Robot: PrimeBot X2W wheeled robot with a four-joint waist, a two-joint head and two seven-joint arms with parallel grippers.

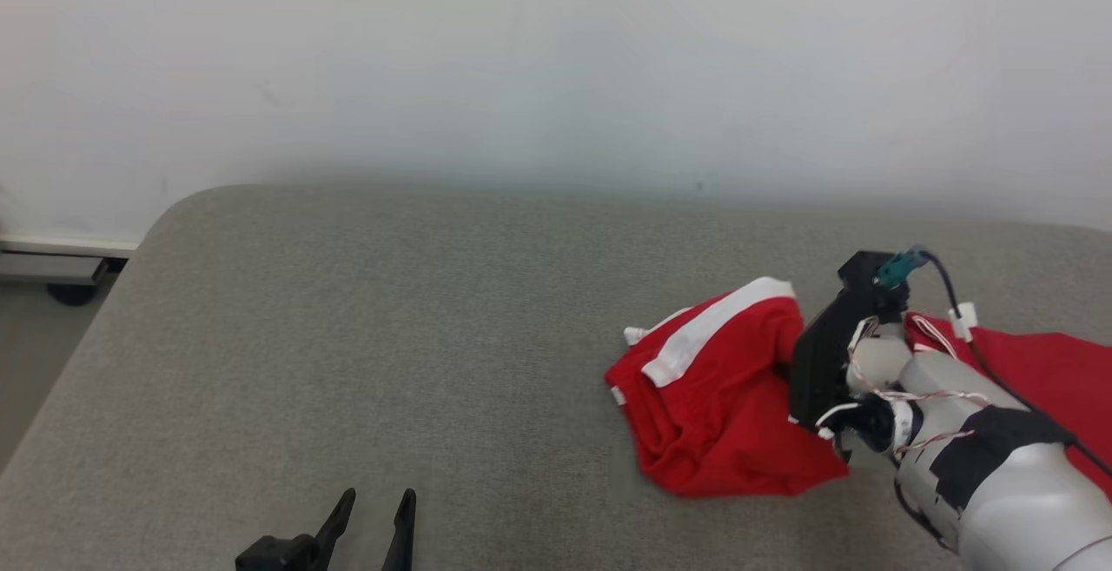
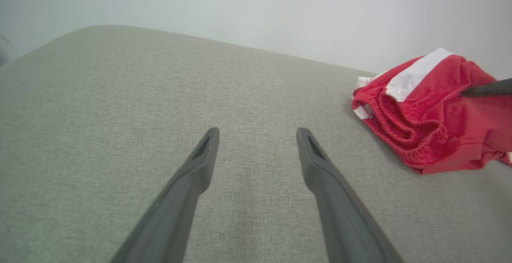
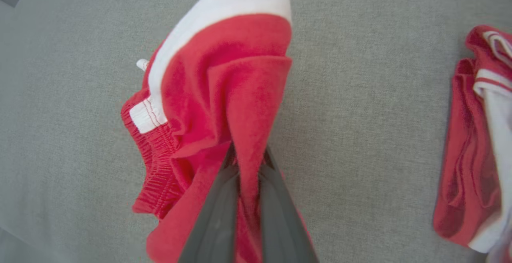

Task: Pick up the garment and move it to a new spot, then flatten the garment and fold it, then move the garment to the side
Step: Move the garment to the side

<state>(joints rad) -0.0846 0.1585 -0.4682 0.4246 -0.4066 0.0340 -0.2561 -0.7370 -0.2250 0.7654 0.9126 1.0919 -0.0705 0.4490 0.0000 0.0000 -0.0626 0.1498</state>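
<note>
The left and middle of the grey table (image 1: 347, 336) lie bare, so passage is unobstructed from the near edge to the wall (image 1: 556, 58) behind the far edge. The left pincer (image 1: 378, 501), jaws apart, has bare surface ahead and on both sides. On the right, the crumpled red garment (image 1: 712, 397) blocks the way. The right pincer (image 3: 248, 157) is clamped on a fold of it, and the right arm (image 1: 999, 475) reaches in from the right. A second red heap (image 3: 468, 143) lies further right; a bare strip separates the two.

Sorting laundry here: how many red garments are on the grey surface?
2. One red garment sits crumpled, pinched by the right gripper; the other garment lies at the head view's right edge, partly hidden behind that arm.
</note>
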